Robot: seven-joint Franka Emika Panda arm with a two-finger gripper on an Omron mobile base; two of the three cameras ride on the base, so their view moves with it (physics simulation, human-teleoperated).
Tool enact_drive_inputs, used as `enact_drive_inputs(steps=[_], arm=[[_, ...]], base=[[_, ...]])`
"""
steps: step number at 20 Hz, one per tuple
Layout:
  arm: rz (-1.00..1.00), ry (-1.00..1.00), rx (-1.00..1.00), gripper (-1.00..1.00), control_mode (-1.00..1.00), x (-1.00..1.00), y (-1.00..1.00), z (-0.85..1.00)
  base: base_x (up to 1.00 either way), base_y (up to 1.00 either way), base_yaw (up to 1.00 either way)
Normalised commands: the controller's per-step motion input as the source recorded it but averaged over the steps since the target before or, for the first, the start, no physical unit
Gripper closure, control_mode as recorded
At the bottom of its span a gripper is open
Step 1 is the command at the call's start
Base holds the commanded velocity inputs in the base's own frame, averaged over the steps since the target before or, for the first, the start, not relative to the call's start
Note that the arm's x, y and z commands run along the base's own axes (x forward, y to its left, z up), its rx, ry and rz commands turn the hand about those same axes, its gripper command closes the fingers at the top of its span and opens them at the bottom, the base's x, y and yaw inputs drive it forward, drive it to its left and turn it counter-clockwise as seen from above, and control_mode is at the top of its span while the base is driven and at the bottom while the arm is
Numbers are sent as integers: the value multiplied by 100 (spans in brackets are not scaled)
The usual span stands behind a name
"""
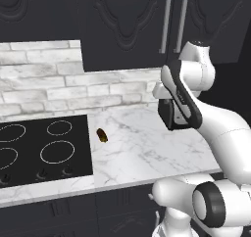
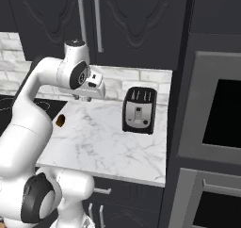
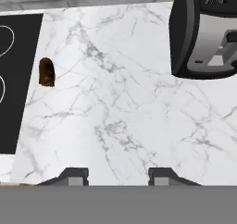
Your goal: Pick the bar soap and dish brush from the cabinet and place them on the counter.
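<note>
The jaws of the gripper (image 3: 118, 176) stand apart with nothing between them, only bare marble shows in the gap, so they are open and hold nothing. The two dark fingertips (image 3: 74, 176) point down at the counter (image 3: 125, 116) from above it, without touching it.

Far to the left of the jaws, in the hand view, lies the black cooktop (image 3: 16, 79) with its white rings. Between the cooktop and the jaws, but closer to the cooktop edge and ahead of the left fingertip, a small dark brown lump (image 3: 46, 72) lies on the marble. Straight ahead of the jaws the counter is plain white stone with grey veins. Ahead and to the right of the jaws stands a black toaster (image 3: 206, 33) with a silver front, on the counter.

In the base views the cabinet (image 2: 127, 24) hangs above the gripper, and both doors with the long silver handles (image 2: 98, 22) are closed. The soap and the brush I cannot see, so I cannot tell where they are
</note>
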Motion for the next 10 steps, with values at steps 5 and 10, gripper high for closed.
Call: enact_drive_inputs(steps=[5,10], arm=[[0,-4,0,-100,-100,0,-2,3],[0,-5,0,-100,-100,0,-14,18]], base=[[0,0,0],[0,0,0]])
